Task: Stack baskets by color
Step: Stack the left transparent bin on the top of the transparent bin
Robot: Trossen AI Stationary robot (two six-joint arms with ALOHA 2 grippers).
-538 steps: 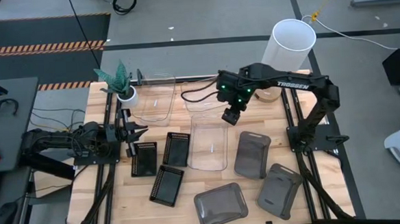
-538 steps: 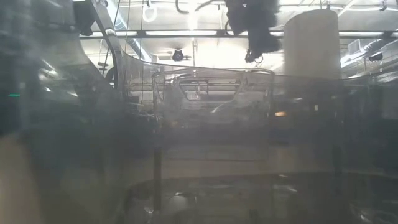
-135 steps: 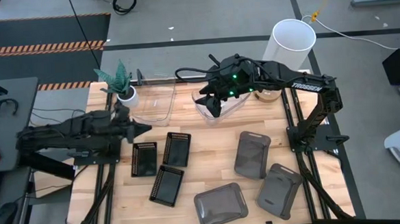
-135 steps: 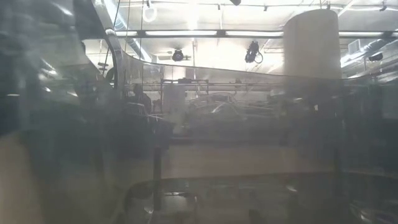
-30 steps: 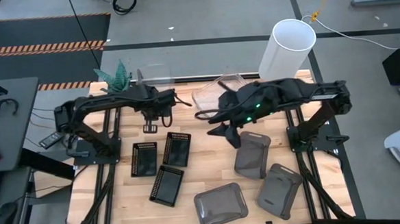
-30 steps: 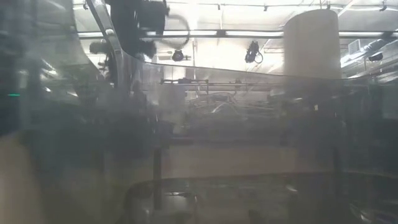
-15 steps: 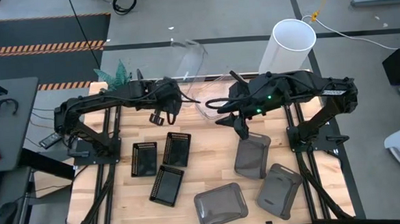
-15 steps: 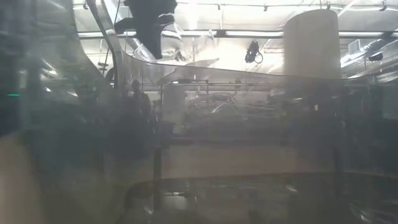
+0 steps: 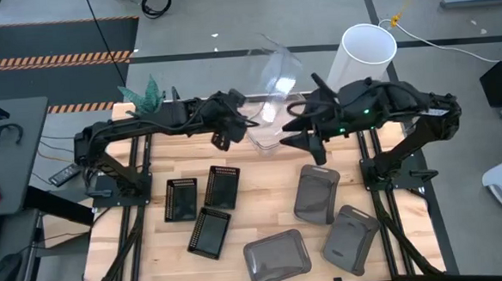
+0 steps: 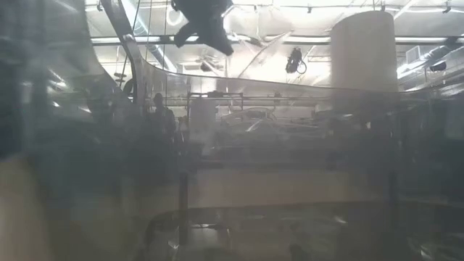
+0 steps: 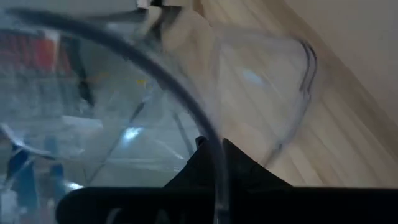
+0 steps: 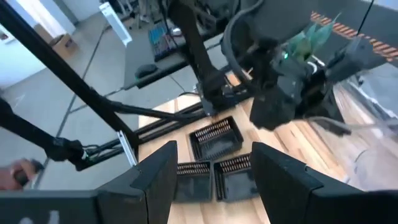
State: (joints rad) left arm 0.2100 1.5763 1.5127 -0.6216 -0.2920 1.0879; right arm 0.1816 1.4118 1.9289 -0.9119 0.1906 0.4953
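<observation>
Clear baskets: one large clear basket (image 9: 278,74) is up in the air, tilted steeply, over the far middle of the tabletop (image 9: 246,205); half a second ago it hung lower and further left, so it has been carried toward the right arm's side.
Clear stack: the other clear baskets (image 9: 263,131) sit nested near the far middle, just below and beside the lifted one; I cannot tell if they touch.
Left tool (image 9: 229,116): closed narrow on the lifted basket's rim, which its wrist view shows running between the dark fingers (image 11: 205,168).
Right tool (image 9: 306,131): fingers about half open and holding nothing, hovering just right of the clear stack; a second ago it was lower over the tabletop.
Meaning for the task: my reading is that the third clear basket is about to be lowered onto its stack, which would finish the clear colour.
Grey baskets (image 9: 316,191): three smoky ones lie apart on the near right, not yet stacked.
Black baskets (image 9: 222,187): three perforated ones lie side by side on the near left, unstacked.
Risk: a thin rim pinch on a tilted basket could slip.
Bystanders: white cylinder (image 9: 363,57) and potted plant (image 9: 148,96) stand at the far edge.
</observation>
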